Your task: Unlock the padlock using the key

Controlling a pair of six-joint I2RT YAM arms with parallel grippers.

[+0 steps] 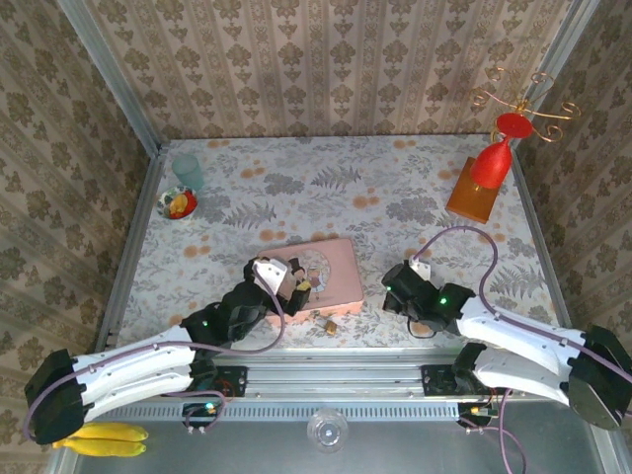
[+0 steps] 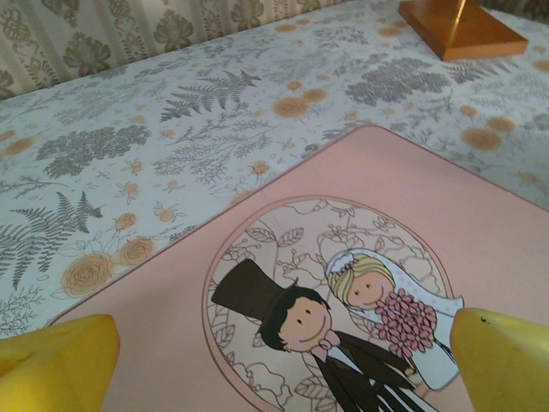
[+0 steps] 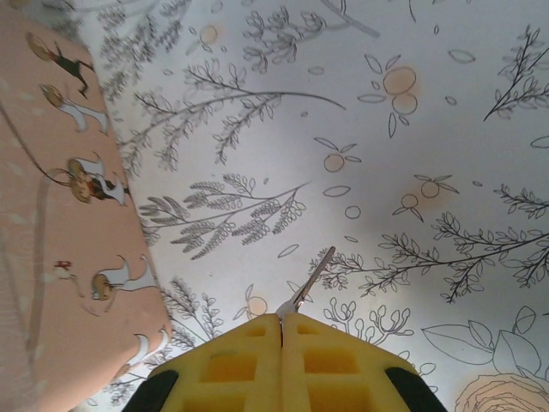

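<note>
Brass padlock (image 1: 331, 325) tiny, shackle unreadable; lay just beside tin's (image 1: 341, 269) near edge. Key (image 3: 307, 281) bow hidden inside clenched right gripper (image 3: 282, 318), right of tin. Left gripper (image 2: 279, 360) spread wide above tin lid.

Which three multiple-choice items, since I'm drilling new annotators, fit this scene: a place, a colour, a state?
1. Where does the small brass padlock lie relative to the pink rectangular picture tin? A on its lid; B on the floral table by its near edge; C beyond its far edge.
2. What colour are the left end effector's fingertips? A red; B yellow; C black.
3. What is the right end effector's state? A wide open; B shut on nothing; C shut on the thin metal key.
Answers: 1 B: the top view shows it on the table just off the tin. 2 B: both tips are yellow. 3 C: the key juts out of the closed jaws.
</note>
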